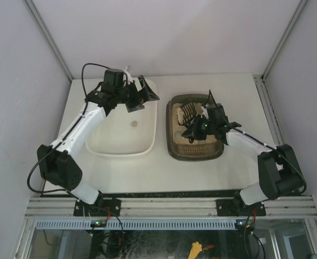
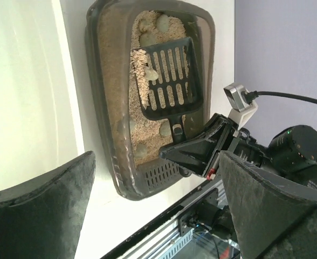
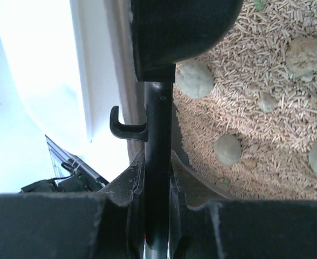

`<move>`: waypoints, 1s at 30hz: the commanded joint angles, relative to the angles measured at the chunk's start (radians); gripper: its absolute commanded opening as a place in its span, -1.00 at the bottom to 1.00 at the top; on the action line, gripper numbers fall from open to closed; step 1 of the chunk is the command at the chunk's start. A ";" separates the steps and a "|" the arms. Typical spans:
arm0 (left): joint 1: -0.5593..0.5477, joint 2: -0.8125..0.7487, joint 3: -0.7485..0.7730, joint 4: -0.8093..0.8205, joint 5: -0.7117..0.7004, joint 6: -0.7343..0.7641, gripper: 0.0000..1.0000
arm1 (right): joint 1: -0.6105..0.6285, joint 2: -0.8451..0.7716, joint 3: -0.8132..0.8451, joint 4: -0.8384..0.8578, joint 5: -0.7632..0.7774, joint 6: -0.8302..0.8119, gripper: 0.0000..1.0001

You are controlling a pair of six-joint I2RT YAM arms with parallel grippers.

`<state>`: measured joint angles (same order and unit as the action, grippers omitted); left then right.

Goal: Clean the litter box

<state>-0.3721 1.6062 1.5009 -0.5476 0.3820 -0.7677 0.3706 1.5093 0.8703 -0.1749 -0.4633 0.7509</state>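
Two claws: your right claw (image 1: 196, 125) grips the scoop (image 1: 186, 112), whose length runs toward the far edge, inside the litter box (image 1: 173, 147) on the desk's (image 1: 158, 175) right half. Your left claw (image 1: 142, 96) hangs open over the tub (image 1: 121, 148).

dark grey-brown litter box (image 2: 107, 108), beige pellet litter (image 3: 255, 59), black slotted scoop (image 2: 172, 75), grey-green clumps (image 3: 195, 78), white tub (image 1: 121, 147), white table (image 1: 147, 175)

Top camera looks down from high on the near side over the whole worktop (image 1: 164, 172). Left wrist camera faces the box (image 2: 102, 108) from some way off. The right one looks along the scoop (image 3: 158, 162), very close, seemingly just above the litter (image 3: 255, 108). All three share the box.
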 commanded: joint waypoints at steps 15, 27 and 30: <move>0.013 -0.245 0.110 -0.467 -0.599 0.576 1.00 | -0.114 -0.289 -0.527 0.886 -0.292 0.355 -1.00; 0.025 -0.341 -0.054 -0.409 -0.754 0.684 1.00 | -0.167 -0.339 -0.821 1.473 -0.304 0.508 -1.00; 0.026 -0.341 -0.055 -0.406 -0.755 0.685 1.00 | -0.194 -0.354 -0.849 1.472 -0.286 0.516 -1.00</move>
<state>-0.3504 1.3037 1.4590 -0.9966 -0.3378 -0.1173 0.2058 1.1782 0.0479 1.1091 -0.7517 1.2324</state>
